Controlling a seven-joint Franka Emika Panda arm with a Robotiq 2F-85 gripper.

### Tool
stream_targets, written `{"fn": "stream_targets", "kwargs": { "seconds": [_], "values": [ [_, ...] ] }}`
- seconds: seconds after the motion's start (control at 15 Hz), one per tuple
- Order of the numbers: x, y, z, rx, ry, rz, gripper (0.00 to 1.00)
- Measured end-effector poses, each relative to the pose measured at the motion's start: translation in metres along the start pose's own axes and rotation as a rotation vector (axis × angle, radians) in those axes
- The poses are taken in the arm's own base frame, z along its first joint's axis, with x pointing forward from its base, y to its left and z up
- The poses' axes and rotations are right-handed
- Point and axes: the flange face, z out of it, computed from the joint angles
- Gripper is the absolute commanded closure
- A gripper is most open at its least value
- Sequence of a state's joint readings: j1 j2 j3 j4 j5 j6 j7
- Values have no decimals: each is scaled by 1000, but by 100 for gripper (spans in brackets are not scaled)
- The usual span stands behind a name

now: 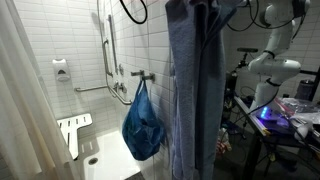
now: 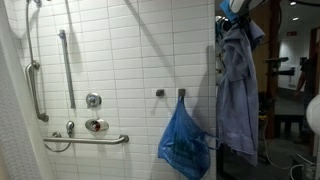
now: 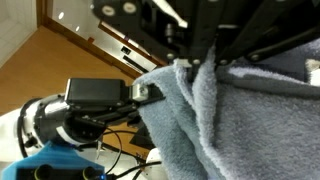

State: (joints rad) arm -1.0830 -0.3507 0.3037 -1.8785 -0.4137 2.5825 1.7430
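Gripper (image 3: 197, 62) clamped on the top fold of the towel (image 3: 235, 120); in the wrist view, fingers are pressed into the grey-blue pile, no gap showing.

Wall (image 2: 130, 45): white tile, fills the back in both exterior views.

Curtain (image 1: 18, 100): pale, hangs along the near edge in an exterior view.

Towel hangs long and straight from high up in both exterior views, out in front of the tile and apart from it.

Arm (image 1: 275, 60): white, stands beyond the towel and rises toward the top of the frame.

Bag (image 2: 183, 145): blue, hangs on the wall near the towel; cannot tell if they touch.

Grab bars (image 2: 66, 65): steel, upright and level, well apart from the towel.

Seat (image 1: 72, 130): white, slotted, low by the curtain.

Hook (image 2: 181, 93): small, carries the bag.
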Motion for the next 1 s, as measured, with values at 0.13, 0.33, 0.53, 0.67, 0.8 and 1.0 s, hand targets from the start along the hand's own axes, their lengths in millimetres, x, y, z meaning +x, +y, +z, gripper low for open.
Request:
{"fn": "stream_targets", "kwargs": {
  "seconds": [0.13,0.33,0.53,0.67,0.8,1.0],
  "values": [
    [-3,-2,-1,6,7,-9,99],
    [-17,-1,4,-2,15,-46,99],
    [-33,4,15,-23,10,-83,99],
    [-38,6,18,-30,9,-101,99],
    [-42,8,20,-35,3,-118,99],
    [-53,13,23,-43,-14,-149,99]
  ]
}}
